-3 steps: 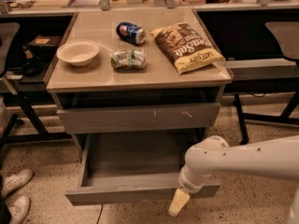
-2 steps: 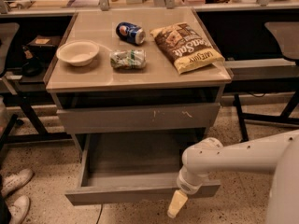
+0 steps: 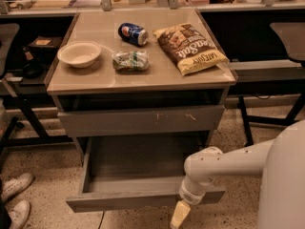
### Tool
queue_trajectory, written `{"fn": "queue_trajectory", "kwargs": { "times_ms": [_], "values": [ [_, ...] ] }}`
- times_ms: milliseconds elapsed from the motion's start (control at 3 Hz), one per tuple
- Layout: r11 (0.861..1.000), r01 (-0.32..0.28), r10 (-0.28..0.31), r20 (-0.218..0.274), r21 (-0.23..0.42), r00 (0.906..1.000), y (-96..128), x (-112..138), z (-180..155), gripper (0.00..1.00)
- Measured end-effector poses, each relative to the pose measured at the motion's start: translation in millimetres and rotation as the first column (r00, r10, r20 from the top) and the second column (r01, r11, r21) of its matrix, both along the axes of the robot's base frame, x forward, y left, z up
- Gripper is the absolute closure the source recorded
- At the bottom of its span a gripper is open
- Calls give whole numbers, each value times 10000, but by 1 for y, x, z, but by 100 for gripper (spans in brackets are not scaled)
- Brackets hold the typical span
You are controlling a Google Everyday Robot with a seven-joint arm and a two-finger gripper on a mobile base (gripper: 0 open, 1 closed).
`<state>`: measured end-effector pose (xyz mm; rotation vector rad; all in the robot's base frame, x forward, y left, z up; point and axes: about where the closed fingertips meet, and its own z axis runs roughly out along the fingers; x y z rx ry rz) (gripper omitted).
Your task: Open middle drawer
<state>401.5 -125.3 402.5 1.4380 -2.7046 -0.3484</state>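
Observation:
The open drawer (image 3: 125,200) is a wide shallow grey drawer with a plain front. It stands pulled well out of the cabinet, and its bare inside floor (image 3: 138,162) is visible. My gripper (image 3: 177,217) hangs at the end of the white arm (image 3: 209,168), just in front of and below the right part of that drawer's front, at the bottom edge of the view. Above the open drawer sits a taller grey front with white scratch marks (image 3: 143,120), which is pushed in.
The cabinet top (image 3: 95,78) holds a white bowl (image 3: 79,54), a blue can (image 3: 133,34) lying on its side, a crumpled green packet (image 3: 130,60) and a brown chip bag (image 3: 192,47). Shoes (image 3: 14,194) are on the floor at left. Dark desk legs (image 3: 245,123) stand at right.
My gripper has dropped slightly lower in front of the drawer and the arm has shifted a little left. The drawer stays pulled out.

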Motion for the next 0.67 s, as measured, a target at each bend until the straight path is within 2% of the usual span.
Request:
{"fn": "queue_trajectory", "kwargs": {
  "times_ms": [333,667],
  "values": [
    [9998,166,-168,-128,-129,9998,-11,-10,0,0],
    [9998,167,-169,-129,-130,9998,-11,-10,2,0]
  ]
}}
